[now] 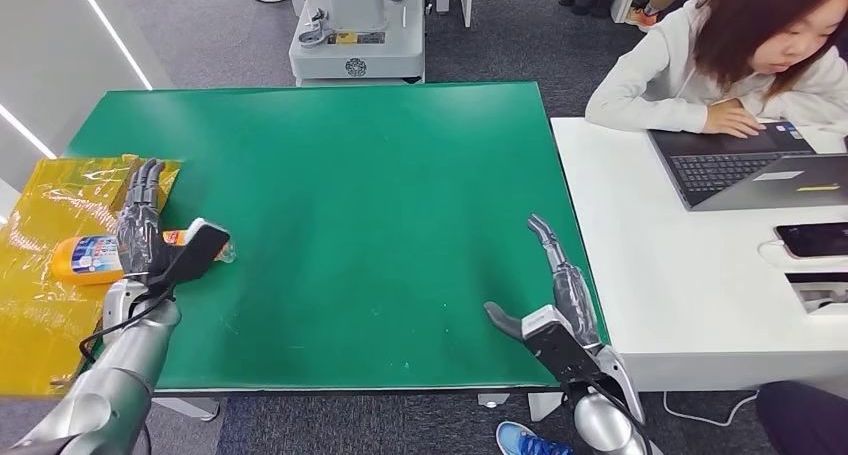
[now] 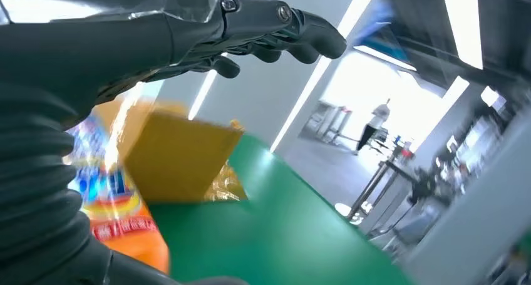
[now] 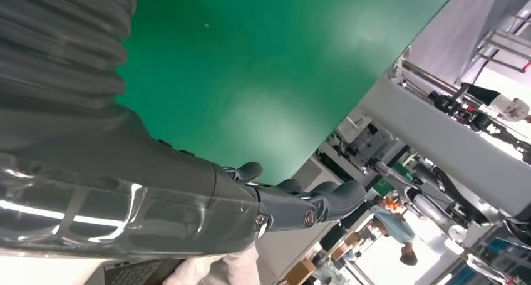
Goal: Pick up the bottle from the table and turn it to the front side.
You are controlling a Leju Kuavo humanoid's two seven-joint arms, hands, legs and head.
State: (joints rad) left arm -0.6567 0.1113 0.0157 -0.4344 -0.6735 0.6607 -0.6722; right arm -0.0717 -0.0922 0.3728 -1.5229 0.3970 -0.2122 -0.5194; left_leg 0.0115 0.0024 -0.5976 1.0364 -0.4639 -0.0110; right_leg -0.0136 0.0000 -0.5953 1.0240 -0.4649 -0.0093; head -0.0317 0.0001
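Observation:
An orange bottle [image 1: 85, 259] with a blue and white label lies on its side at the left end of the green table [image 1: 380, 195], partly on a yellow plastic bag [image 1: 50, 200]. My left hand [image 1: 150, 237] hovers over the bottle's cap end, fingers stretched forward and thumb out to the right, gripping nothing. In the left wrist view the bottle [image 2: 119, 216] lies under the palm of the left hand [image 2: 188, 41], beside the yellow bag [image 2: 175, 153]. My right hand [image 1: 555, 300] stays spread near the table's right front edge, holding nothing; the right hand [image 3: 188, 197] hangs above green tabletop.
A white desk [image 1: 680, 285] adjoins the table on the right, carrying a laptop [image 1: 750, 165] and a phone [image 1: 812, 239]; a person [image 1: 740, 55] sits typing there. A white machine base [image 1: 357, 35] stands beyond the far edge.

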